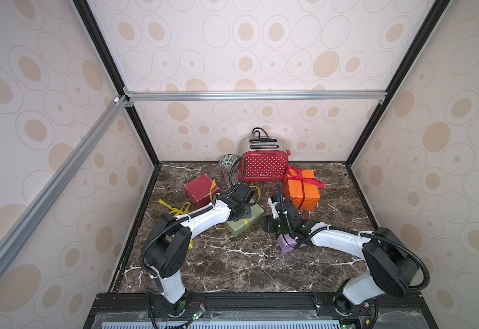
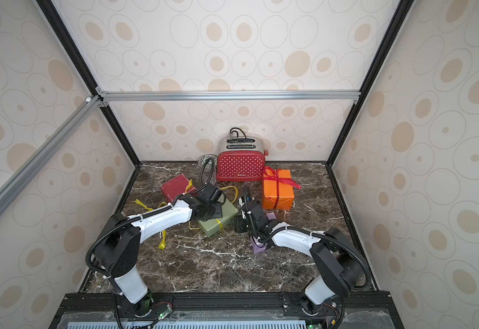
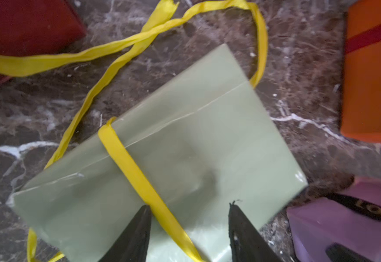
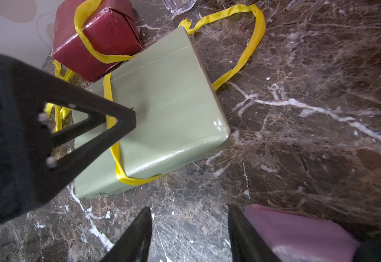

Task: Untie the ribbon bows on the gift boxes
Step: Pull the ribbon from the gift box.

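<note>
At the middle of the counter point(image 1: 247, 265), the left hand point(image 3: 189, 205) hangs over the olive green box point(image 3: 185, 136). Its jaws are parted and grip nothing, and the yellow ribbon point(image 3: 135, 167) runs just beside one finger. The right hand point(image 4: 189, 207), likewise parted and empty, is above bare marble, with the lilac box point(image 4: 298, 231) just beside it. The orange box point(image 1: 302, 190), beside the toaster point(image 1: 265, 168), has its red bow point(image 1: 304, 178) tied.
</note>
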Tool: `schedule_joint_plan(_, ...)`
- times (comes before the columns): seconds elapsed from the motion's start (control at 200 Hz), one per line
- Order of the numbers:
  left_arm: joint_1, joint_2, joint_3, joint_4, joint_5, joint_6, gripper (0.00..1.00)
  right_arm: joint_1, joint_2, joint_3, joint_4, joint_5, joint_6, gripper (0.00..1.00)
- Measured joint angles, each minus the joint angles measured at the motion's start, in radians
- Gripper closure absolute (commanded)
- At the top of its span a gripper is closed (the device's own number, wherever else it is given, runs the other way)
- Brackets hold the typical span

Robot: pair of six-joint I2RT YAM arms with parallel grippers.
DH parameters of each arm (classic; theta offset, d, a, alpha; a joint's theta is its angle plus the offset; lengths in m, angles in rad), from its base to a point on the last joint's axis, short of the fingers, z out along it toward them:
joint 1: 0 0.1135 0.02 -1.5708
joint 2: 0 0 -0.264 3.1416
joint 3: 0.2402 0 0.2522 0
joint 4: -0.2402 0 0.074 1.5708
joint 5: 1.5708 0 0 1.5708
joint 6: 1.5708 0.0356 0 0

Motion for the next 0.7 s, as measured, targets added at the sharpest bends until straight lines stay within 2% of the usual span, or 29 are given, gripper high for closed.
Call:
schedule_joint_plan(0.155,-0.010,0.051,0.090,-0.064,-0.040,-0.041,0.48,0.000,0.000,0.000,0.000,0.002,0.002,0.44)
schedule_joint_plan(0.306,-0.014,0.067,0.100,-0.093,-0.057,-0.078,0.53,0.000,0.000,0.000,0.000,0.004,0.002,0.45)
schedule_joint_plan(0.481,-0.014,0.071,0.100,-0.114,-0.108,-0.111,0.54,0.000,0.000,0.000,0.000,0.006,0.002,0.44)
schedule_joint_plan(0.696,-0.014,0.084,0.100,-0.123,-0.123,-0.129,0.71,0.000,0.000,0.000,0.000,0.005,0.002,0.44)
